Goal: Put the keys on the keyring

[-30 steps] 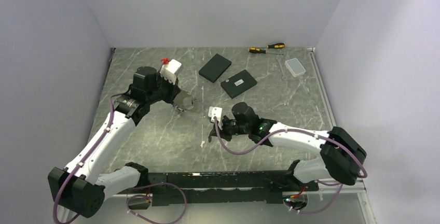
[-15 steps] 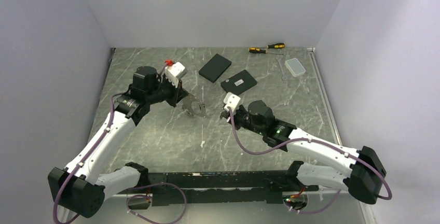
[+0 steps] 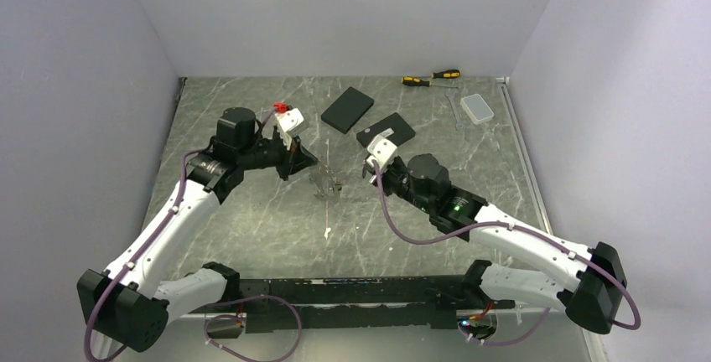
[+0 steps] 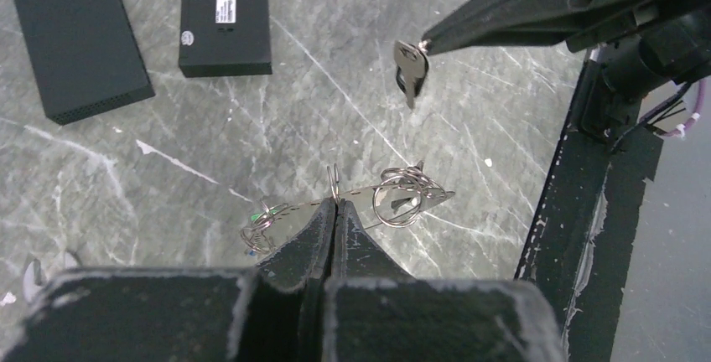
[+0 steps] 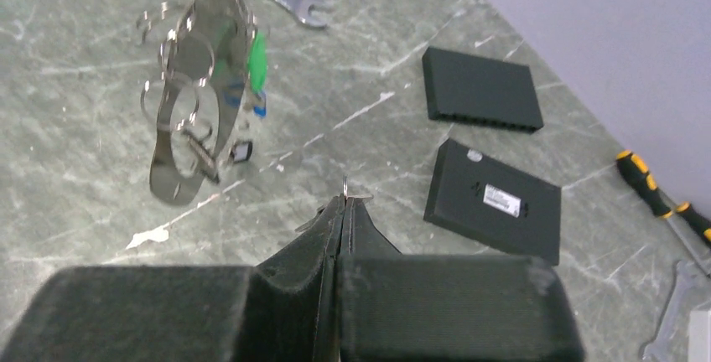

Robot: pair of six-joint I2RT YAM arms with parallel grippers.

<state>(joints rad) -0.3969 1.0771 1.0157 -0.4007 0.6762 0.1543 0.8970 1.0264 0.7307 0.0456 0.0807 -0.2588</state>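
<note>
Overhead, the step looks like bringing a key to the ring, and I judge it goes best if the left arm holds steady while the right does the fine moving. The left arm extends forward and inward from its base, elbow bent, and the left gripper (image 3: 306, 163) dangles the keyring (image 3: 325, 184) above the middle of the table (image 3: 251, 211). The right arm stretches in from the right with its forearm low. The right gripper (image 3: 367, 171) points at the keyring from near by, without touching it.

From the left wrist, the closing gap is plain, so a slow approach should keep the ring from swinging. The left jaws are pressed together on the keyring's (image 4: 360, 193) edge, with small split rings (image 4: 398, 197) hooked along it. The right gripper (image 4: 428, 41) is clamped on the head of a key (image 4: 409, 69) that hangs blade down, apart from the ring.

From the right wrist, lining up looks hard, since only a sliver of key (image 5: 345, 184) shows above the closed right gripper (image 5: 344, 207). Whether the grip covers the key's hole I cannot tell. The keyring (image 5: 163, 165) hangs tilted at upper left, and a green key (image 5: 256, 50) is on it.
</note>
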